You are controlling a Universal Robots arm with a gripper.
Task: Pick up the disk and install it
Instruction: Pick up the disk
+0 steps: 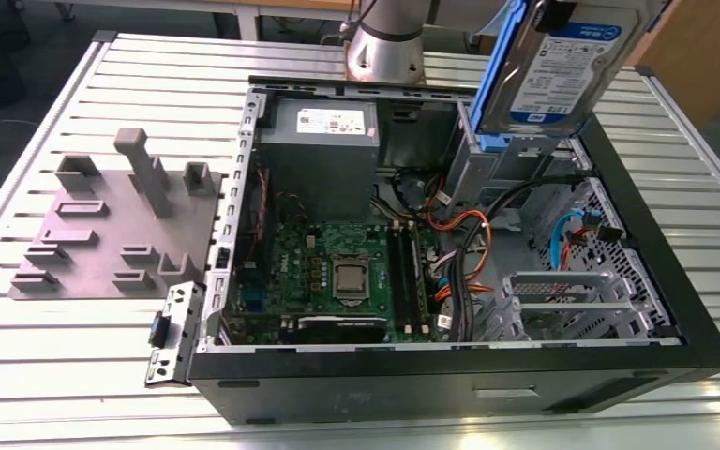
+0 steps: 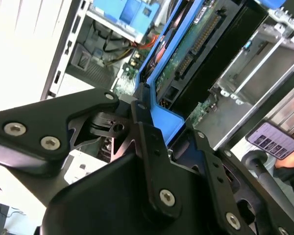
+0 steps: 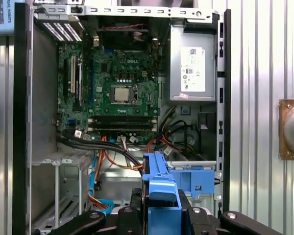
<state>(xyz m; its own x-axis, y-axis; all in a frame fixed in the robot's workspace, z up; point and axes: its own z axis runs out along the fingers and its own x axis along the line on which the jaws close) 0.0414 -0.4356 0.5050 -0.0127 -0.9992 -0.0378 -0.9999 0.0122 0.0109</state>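
Above the open computer case [image 1: 460, 356], I hold the disk [image 1: 558, 66] upright and clear of everything, its white-and-blue label facing the exterior view and its blue caddy rail [image 1: 501, 75] running down the edge on that view's left. It hangs over the case's far corner, directly above the drive cage [image 1: 510, 164] with its fixed blue latch [image 3: 193, 178]. In the second wrist view the disk's [image 2: 196, 44] connector end faces up toward my hand. My hand [image 2: 161, 132] is closed narrow on the disk, its black fingers [image 2: 149, 134] pressing the blue rail from both sides; in the first wrist view the same hand [image 3: 160, 215] grips the blue caddy end [image 3: 159, 183]. Doing this step well, I judge, means keeping the disk square to the cage, the rails lined up with the cage's guides, and the connector end away from the orange and black cables [image 1: 479, 234] bunched just beside the bay. The motherboard [image 1: 335, 272] and power supply [image 1: 320, 150] lie well apart from the bay, and the case rests on the slatted desk [image 1: 48, 112] beside a grey fixture plate [image 1: 97, 244]
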